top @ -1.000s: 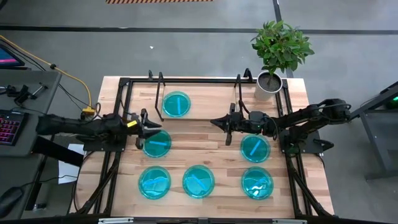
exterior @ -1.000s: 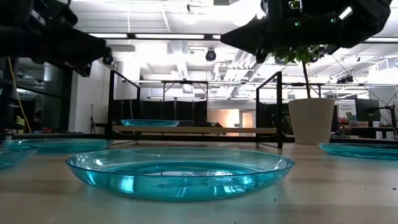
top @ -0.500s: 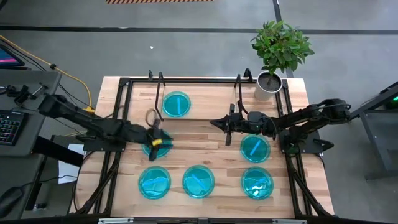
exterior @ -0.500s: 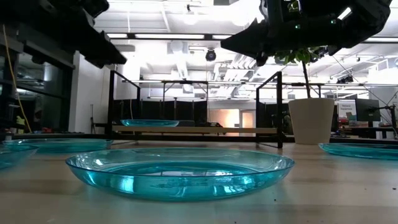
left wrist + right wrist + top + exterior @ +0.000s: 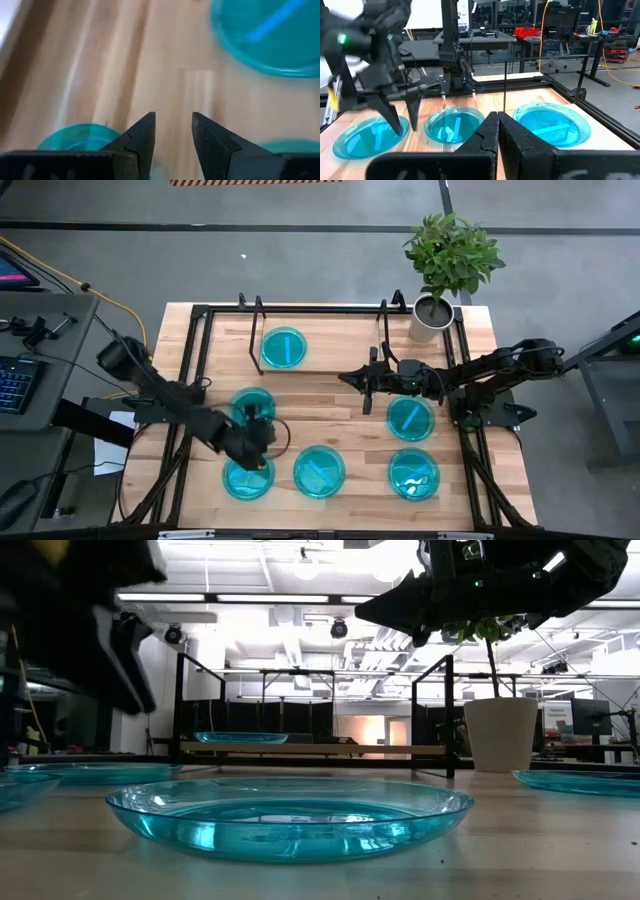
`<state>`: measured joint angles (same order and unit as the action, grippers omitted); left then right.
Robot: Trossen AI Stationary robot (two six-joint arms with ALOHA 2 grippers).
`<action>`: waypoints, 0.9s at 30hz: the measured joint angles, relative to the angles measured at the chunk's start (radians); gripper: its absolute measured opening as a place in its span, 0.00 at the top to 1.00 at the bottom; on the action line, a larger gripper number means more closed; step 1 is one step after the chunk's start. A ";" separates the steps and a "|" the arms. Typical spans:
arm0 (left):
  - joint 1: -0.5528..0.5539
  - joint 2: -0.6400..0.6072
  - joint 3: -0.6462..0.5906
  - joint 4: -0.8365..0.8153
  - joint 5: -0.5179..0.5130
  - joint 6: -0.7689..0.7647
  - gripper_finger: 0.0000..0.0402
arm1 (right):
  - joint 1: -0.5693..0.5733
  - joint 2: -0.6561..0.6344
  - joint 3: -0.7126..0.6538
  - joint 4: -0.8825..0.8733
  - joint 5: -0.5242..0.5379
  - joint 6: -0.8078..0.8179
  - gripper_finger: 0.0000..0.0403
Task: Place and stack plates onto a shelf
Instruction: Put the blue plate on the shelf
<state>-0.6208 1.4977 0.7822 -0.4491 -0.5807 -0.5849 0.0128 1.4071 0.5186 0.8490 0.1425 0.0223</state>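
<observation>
The table (image 5: pixel 330 395) carries the shelf (image 5: pixel 320 367) at its far side, one plate (image 5: pixel 283 347) on it. Five plates lie nearer. Lower the left pincer (image 5: pixel 258 452), spread, squarely over the near-left plate (image 5: pixel 247 477) rim. Right pincer (image 5: pixel 345 377) hovers centrally, pressed together.

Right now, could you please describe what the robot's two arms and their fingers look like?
Both arms are black and jointed. The left gripper has two dark, pointed, wedge-shaped fingers; the right gripper has the same. A green light glows on the left arm.
</observation>
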 joint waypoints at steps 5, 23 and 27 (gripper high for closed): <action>-0.039 0.126 0.000 -0.001 -0.177 -0.173 0.70 | 0.000 0.000 0.000 -0.002 0.001 0.003 1.00; -0.130 0.350 0.000 -0.071 -0.374 -0.395 0.70 | 0.000 0.000 0.000 -0.015 0.002 0.003 1.00; -0.127 0.380 0.003 -0.071 -0.433 -0.450 0.70 | 0.000 0.000 0.000 -0.015 0.002 0.003 1.00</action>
<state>-0.7479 1.8774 0.7849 -0.5201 -1.0140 -1.0346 0.0128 1.4074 0.5186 0.8341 0.1444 0.0254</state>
